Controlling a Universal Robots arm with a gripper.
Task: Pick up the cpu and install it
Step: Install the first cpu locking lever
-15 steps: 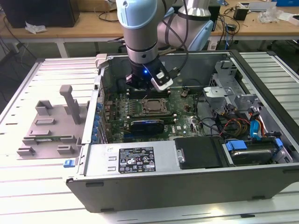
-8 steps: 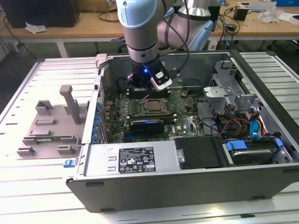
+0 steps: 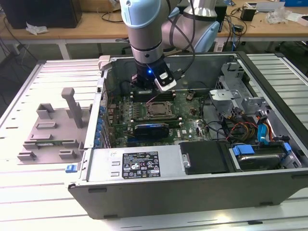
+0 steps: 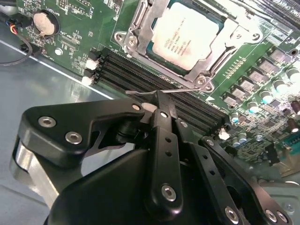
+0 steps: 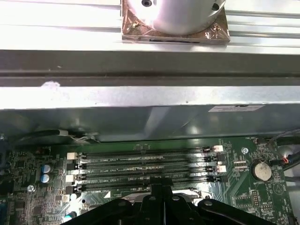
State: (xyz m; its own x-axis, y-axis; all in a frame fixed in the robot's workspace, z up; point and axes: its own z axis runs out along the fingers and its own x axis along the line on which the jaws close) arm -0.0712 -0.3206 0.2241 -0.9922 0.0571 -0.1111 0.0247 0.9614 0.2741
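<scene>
An open computer case (image 3: 192, 192) is laid on the slatted tabletop (image 3: 29, 192). The gripper (image 3: 146, 83) is held low inside it, over the motherboard (image 3: 187, 113), near the socketed cpu (image 3: 157, 110). A grey plastic fixture (image 3: 48, 127) is set at the exterior view's left.

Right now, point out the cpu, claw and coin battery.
cpu (image 4: 185, 35): second wrist view, middle of metal top.
claw (image 4: 161, 99): second wrist view, closed fingertips.
coin battery (image 4: 42, 22): second wrist view, its face.

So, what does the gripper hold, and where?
Not the cpu: it lies in its socket. The shut gripper is at the thin lever; a hold cannot be told.
</scene>
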